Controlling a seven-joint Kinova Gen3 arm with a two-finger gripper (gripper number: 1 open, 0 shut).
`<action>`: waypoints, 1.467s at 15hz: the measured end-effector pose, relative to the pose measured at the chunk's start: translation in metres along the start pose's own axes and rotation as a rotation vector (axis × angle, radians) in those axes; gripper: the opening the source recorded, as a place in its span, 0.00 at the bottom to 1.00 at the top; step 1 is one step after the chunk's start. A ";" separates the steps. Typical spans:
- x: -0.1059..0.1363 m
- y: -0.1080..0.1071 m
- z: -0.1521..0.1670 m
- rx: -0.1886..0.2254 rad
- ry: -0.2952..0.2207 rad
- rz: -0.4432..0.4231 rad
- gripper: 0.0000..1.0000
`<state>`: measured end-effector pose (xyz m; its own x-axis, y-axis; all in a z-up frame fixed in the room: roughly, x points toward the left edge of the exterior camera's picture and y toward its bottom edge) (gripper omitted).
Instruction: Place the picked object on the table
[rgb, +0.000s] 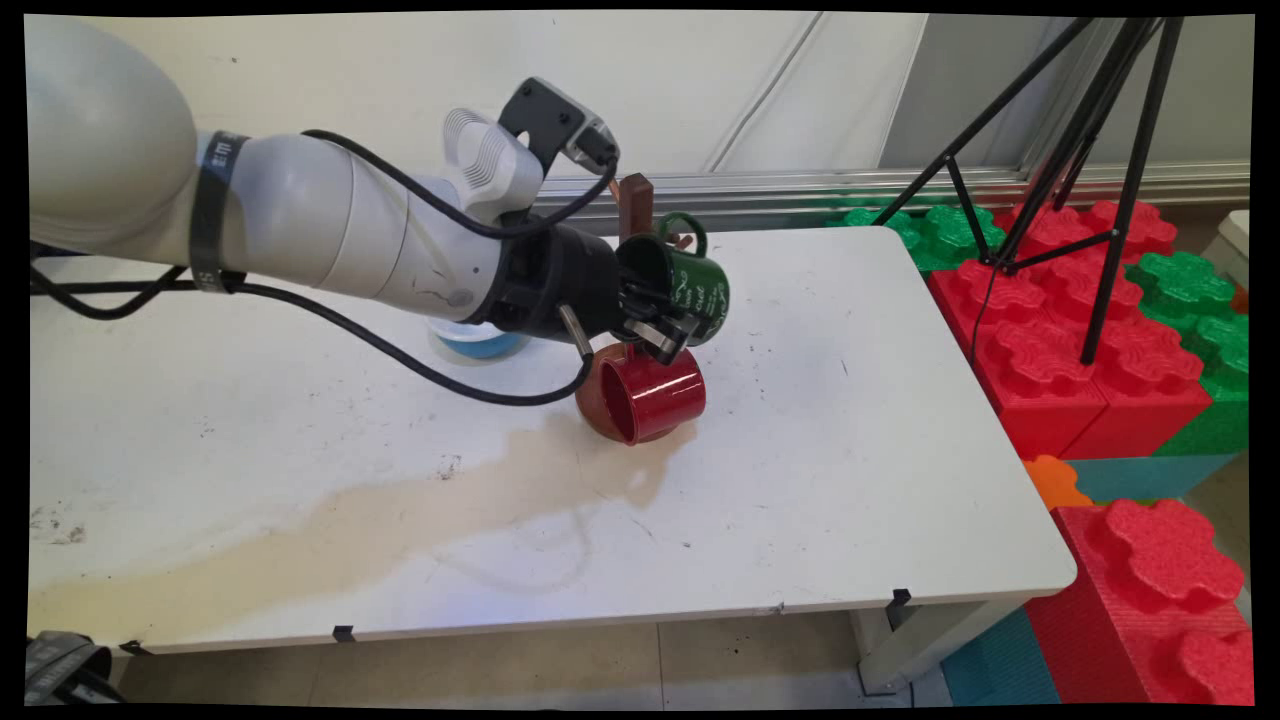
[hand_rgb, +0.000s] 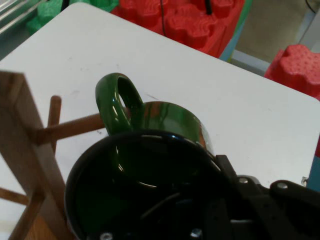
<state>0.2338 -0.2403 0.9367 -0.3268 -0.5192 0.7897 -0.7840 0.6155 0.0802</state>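
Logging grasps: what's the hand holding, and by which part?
The hand holds the green mug by its rim, one finger inside the mouth, lifted above the red mug.

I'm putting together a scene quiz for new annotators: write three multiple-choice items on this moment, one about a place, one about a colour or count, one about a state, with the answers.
1. Where is the glossy red mug?
A. On the white table, on its side
B. On the floor
C. On a peg

2. What colour is the mug in the black two-finger tool?
A. Blue
B. Dark green
C. Yellow

3. How is the green enamel mug held?
A. Resting on the table
B. Hanging from the wooden peg rack
C. Gripped at its rim, off the table

Answers: 1 C, it hangs by its handle on the wooden rack. 2 B, both views show green. 3 C, a finger reaches inside the rim.
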 end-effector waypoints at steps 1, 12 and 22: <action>0.001 0.001 0.000 -0.005 0.000 0.017 0.00; -0.016 0.023 -0.031 -0.102 -0.128 0.174 0.00; -0.041 -0.009 -0.077 -0.066 -0.338 0.273 0.00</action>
<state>0.2945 -0.1791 0.9503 -0.6804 -0.4906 0.5444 -0.6132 0.7879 -0.0563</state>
